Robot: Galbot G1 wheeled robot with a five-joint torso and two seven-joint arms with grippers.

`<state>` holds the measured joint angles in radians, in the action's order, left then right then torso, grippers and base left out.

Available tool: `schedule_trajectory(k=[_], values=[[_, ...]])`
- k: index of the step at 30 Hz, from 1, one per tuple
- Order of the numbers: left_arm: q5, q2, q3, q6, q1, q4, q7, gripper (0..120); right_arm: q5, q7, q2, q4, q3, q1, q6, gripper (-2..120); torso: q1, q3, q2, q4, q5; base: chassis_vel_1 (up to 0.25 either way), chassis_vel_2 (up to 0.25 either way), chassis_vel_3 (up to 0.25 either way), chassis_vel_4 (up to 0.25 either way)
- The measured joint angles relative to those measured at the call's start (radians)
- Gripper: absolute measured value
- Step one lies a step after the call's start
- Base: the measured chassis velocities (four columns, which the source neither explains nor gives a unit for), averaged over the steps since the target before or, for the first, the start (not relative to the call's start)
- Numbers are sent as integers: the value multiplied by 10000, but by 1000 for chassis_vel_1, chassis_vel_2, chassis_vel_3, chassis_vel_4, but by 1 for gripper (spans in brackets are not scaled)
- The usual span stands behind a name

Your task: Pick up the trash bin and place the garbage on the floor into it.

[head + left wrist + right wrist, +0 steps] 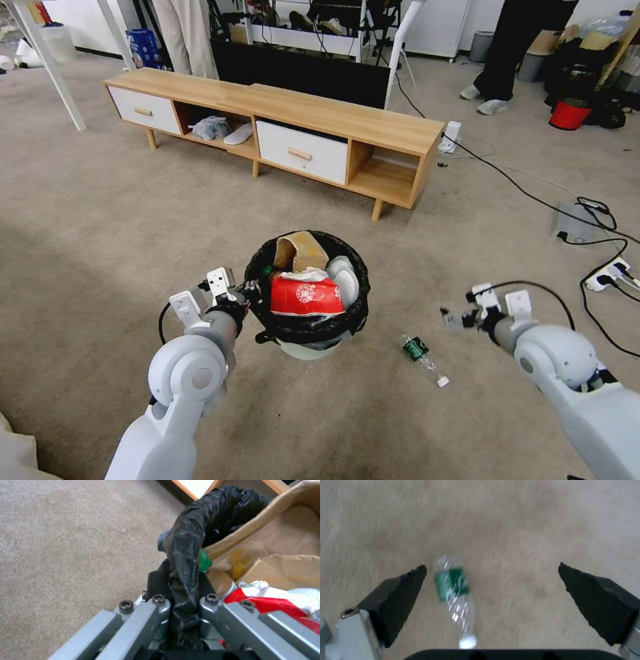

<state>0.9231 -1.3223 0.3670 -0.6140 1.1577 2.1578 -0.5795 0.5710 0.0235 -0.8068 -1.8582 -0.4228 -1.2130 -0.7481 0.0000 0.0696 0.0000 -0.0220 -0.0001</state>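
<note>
Beige carpet underfoot, low wood TV bench w/ white drawers further ahead. Trash bin sits front & centre just before me, white body, black bag folded over the rim. Inside: crumpled brown paper bag, red wrapper, white tissues, green bottle cap tucked at the edge. My left gripper is clamped tight on the bin's rim, bag plastic pinched between the fingers. Bottle w/ green label lies flat on carpet just right of the bin, white cap end toward me. My right gripper hangs above carpet near that bottle, spread wide, holding nothing; wrist cam shows the bottle below between the pads, nearer one pad. Cables & power strips off to the right.
</note>
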Motion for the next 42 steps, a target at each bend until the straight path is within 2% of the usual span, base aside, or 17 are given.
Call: schedule_trajectory(k=[2, 4, 8, 10, 16, 18, 20, 22, 34, 42], values=[[1, -2, 0, 6, 0, -17, 9, 4, -201, -376, 40, 109, 60, -85, 22, 100, 0, 0, 0, 0, 2, 0, 0, 0, 0], [-4, -19, 1, 16, 1, -28, 15, 4, -942, -1597, 108, 422, 69, -156, 339, 100, 0, 0, 0, 4, 1, 0, 0, 0, 0], [-6, -21, 10, 27, 20, -22, 31, 4, -1429, -2395, 183, 635, 30, -212, 585, 100, 0, 0, 0, 4, 1, 0, 0, 0, 0], [-35, -18, 39, 50, 65, -14, 86, 4, -2180, -3150, 210, 1016, 4, -243, 1142, 100, 0, 0, 0, 2, 1, 0, 0, 0, 0], [-77, -12, 63, 77, 96, 2, 133, 4, -2995, -3882, 69, 1746, 48, -108, 1931, 100, 0, 0, 0, 3, 2, 0, 0, 0, 0], [-87, -1, 78, 87, 129, 6, 146, 4, -3376, -4367, -33, 2392, 55, 43, 2615, 100, 0, 0, 0, 3, 1, 0, 0, 0, 0], [-90, 4, 84, 89, 154, 9, 149, 4, -3383, -4423, -69, 2611, 61, 111, 2763, 100, 0, 1, 1, 2, 1, 0, 0, 0, 0], [-115, 7, 86, 91, 198, 9, 156, 4, -3444, -4627, -164, 3126, 74, 281, 3293, 100, 0, 1, 0, 3, 1, 0, 0, 0, 0], [-238, -143, 16, 102, 143, -155, 182, 4, -3777, -5163, -497, 4319, 563, 869, 4416, 100, 0, 1, 0, 3, 0, 0, 0, 0, 0], [-245, -127, 47, 107, 135, -169, 186, 4, -3949, -5216, -747, 4771, 980, 1196, 4736, 100, 0, 1, 0, 2, 0, 0, 0, 0, 0]])
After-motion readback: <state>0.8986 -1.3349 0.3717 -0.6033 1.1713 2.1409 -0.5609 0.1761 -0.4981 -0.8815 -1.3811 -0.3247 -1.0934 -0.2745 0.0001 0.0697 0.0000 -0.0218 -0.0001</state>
